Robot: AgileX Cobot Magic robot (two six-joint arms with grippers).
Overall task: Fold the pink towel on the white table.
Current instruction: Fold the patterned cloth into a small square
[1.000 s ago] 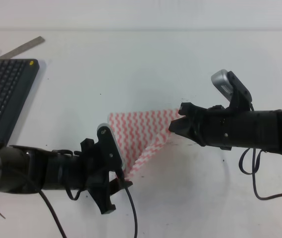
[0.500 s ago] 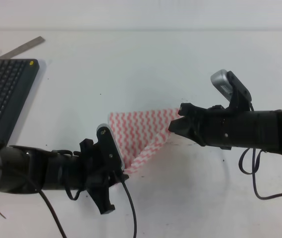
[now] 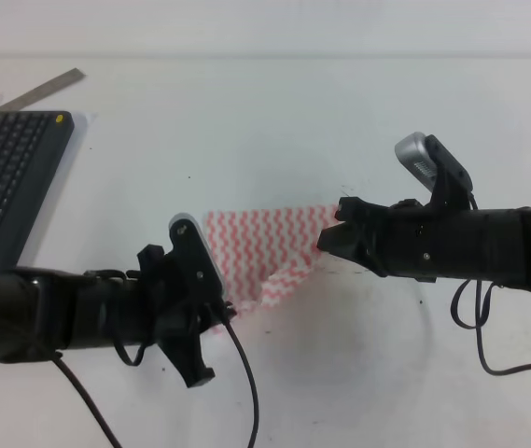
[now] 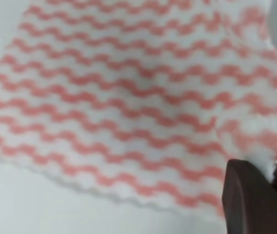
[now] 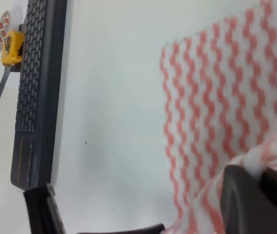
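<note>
The pink towel (image 3: 263, 245) lies partly lifted and crumpled in the middle of the white table (image 3: 274, 121). My left gripper (image 3: 220, 313) is shut on its near corner; the left wrist view shows the striped towel (image 4: 128, 97) running into the dark fingers (image 4: 248, 200), pinched at the left gripper (image 4: 273, 176). My right gripper (image 3: 328, 239) is shut on the towel's right corner. In the right wrist view the towel (image 5: 216, 97) bunches into the right gripper (image 5: 261, 171), and its far edge rests flat on the table (image 5: 109, 122).
A dark grey keyboard (image 3: 4, 182) lies at the left edge, with a metal ruler (image 3: 46, 89) behind it. The right wrist view shows the keyboard (image 5: 36, 87) and a yellow tape measure (image 5: 10, 41). Cables hang below both arms.
My left gripper has moved away from the near edge and slightly left with the towel corner, so the cloth bunches more. The right gripper has held still.
</note>
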